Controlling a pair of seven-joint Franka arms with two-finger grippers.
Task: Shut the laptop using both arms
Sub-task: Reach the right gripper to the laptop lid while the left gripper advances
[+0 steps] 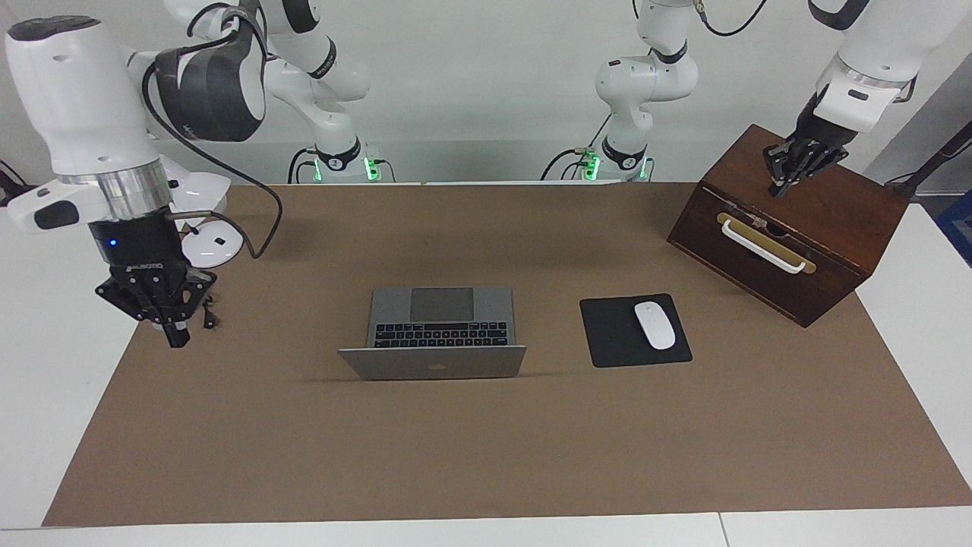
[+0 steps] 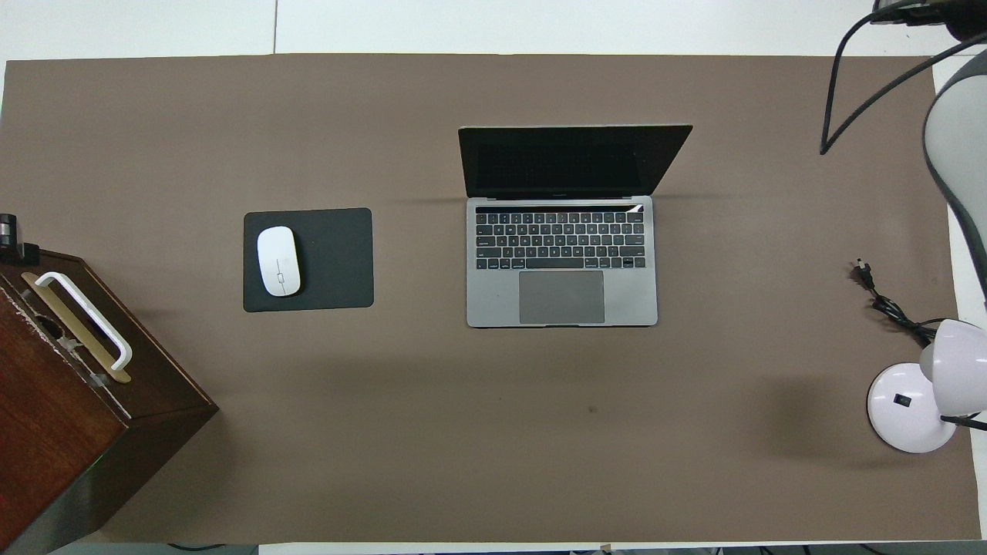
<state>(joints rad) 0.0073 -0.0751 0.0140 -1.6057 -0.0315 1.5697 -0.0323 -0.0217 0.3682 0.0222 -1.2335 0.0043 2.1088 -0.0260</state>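
Note:
The silver-grey laptop (image 1: 433, 363) (image 2: 561, 262) stands open in the middle of the brown mat, with its dark screen and keyboard toward the robots. My right gripper (image 1: 176, 334) hangs shut and holds nothing. It is over the mat's edge at the right arm's end, by a black cord and well off to the side of the laptop. My left gripper (image 1: 782, 186) is shut and holds nothing over the top of the wooden box, away from the laptop. In the overhead view only part of the right arm (image 2: 956, 123) and its cable show.
A dark wooden box (image 1: 790, 228) with a white handle stands at the left arm's end. A black mouse pad (image 1: 607, 334) with a white mouse (image 1: 654, 325) lies between it and the laptop. A white lamp (image 2: 910, 405) and its black cord (image 2: 887, 304) sit at the right arm's end.

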